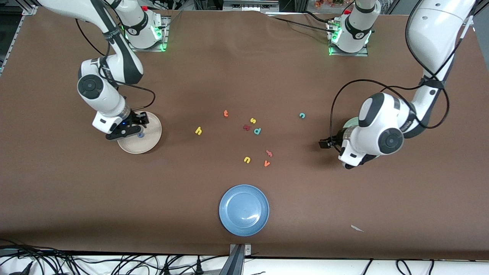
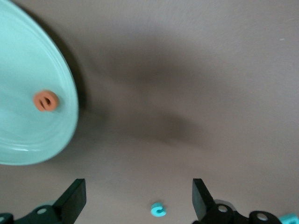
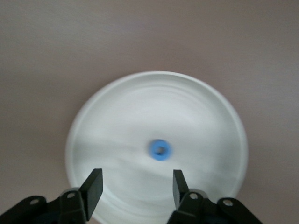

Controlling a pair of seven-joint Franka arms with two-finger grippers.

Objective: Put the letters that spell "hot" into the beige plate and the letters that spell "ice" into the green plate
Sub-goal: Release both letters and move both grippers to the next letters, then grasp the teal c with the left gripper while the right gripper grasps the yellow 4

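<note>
The beige plate (image 1: 149,141) lies toward the right arm's end of the table, with the blue o (image 3: 160,150) resting in it. Just above that plate, my right gripper (image 3: 135,186) hangs open and empty. The green plate (image 2: 28,70) holds the orange e (image 2: 46,101); in the front view my left arm's hand (image 1: 359,147) hides most of this plate. My left gripper (image 2: 139,198) is open wide over bare table beside the plate. The teal c (image 1: 302,115), yellow h (image 1: 198,131) and orange t (image 1: 225,113) lie loose on the table.
Mid-table lie a yellow s (image 1: 253,120), a dark red k-like letter (image 1: 246,127), a teal p (image 1: 257,131), a yellow u (image 1: 246,159), an orange v (image 1: 266,163) and a short reddish letter (image 1: 269,153). A blue plate (image 1: 244,209) sits nearest the front camera.
</note>
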